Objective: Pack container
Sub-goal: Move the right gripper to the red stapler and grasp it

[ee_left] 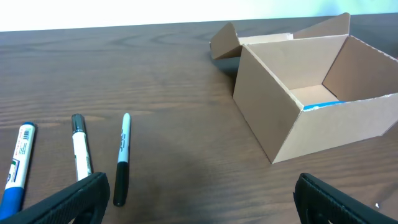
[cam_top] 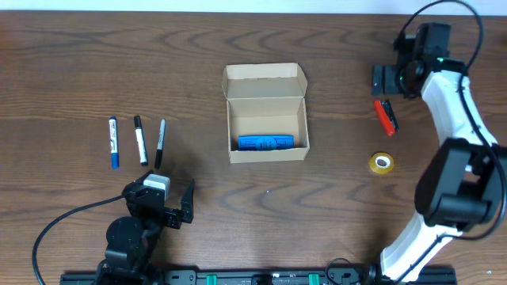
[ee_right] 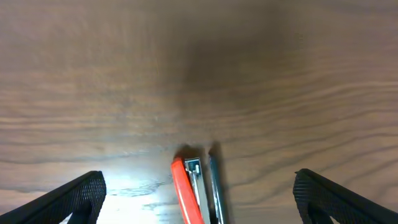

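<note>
No wording can be read. The blue marker [ee_left: 17, 165], white marker [ee_left: 81, 155] and black marker [ee_left: 122, 155] carry small print, too blurred to read. Marks on the blue pack [cam_top: 265, 142] in the box [cam_top: 266, 119] are equally illegible.

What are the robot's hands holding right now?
Nothing. The left gripper is open and empty near the markers; the right gripper is open over the red stapler, not gripping it.

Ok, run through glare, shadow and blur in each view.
Overhead: evenly lit and sharp except for the blurred right arm, with faint shadows beside the markers. Left wrist: the container is crisp, the background beyond the table is blown out white, and the fingers are dark and soft at the bottom edge. Right wrist: there is bright glare on the wood left of the red stapler and a diffuse dark shadow above it.
</note>
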